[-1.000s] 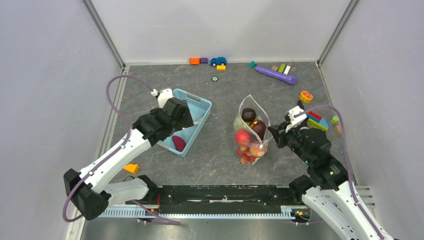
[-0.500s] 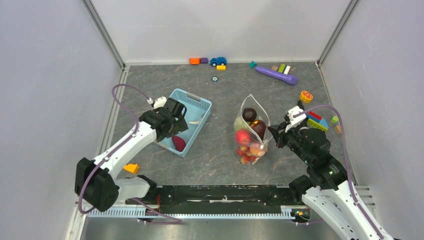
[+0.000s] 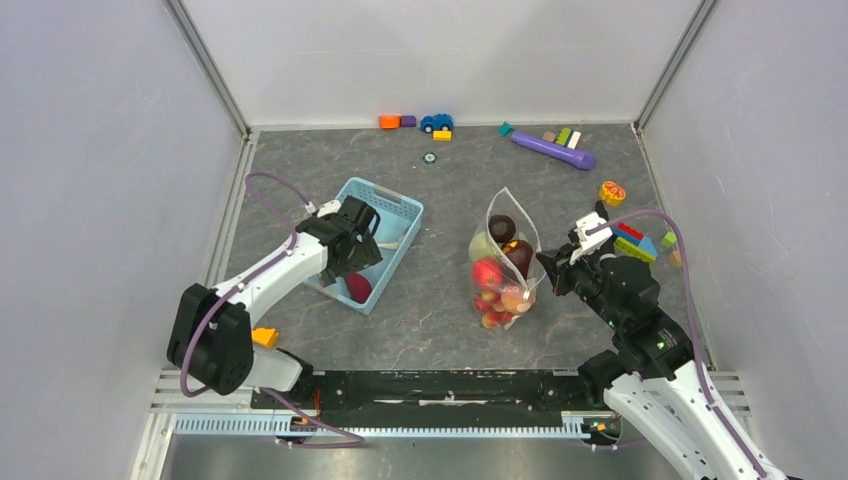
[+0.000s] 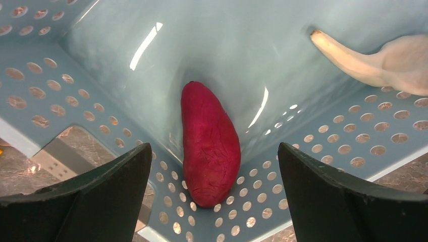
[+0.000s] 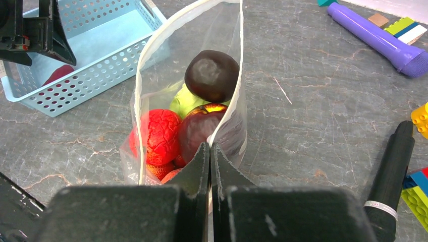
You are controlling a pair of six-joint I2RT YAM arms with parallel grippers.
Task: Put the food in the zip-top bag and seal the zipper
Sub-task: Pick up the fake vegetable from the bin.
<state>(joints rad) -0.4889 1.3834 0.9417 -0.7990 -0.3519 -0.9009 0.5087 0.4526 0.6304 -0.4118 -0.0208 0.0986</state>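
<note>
The zip-top bag point(image 3: 510, 203) is found right of the middle of the table point(image 3: 440, 320), its mouth gaping and its zipper point(image 5: 240, 55) unsealed. Several pieces of the food are seen inside it: a dark maroon piece point(image 5: 211, 74) on top, a green one point(image 5: 180, 105) just under it, and a red one point(image 5: 157, 135) lower down. The bag's near edge is pinched between the right fingers point(image 5: 210, 156), which are pressed together on the plastic. One magenta piece point(image 4: 209, 143) lies outside the bag, in a corner of the light blue basket point(image 3: 400, 215), which is set to the left of the bag and apart from it. The left fingers point(image 4: 108, 189) are spread wide above that piece, one to each side, and nothing is held. A white object point(image 4: 383, 63) is also seen in the basket. A toy car point(image 3: 436, 122) and an orange block point(image 3: 390, 121) are placed at the table's far edge.
</note>
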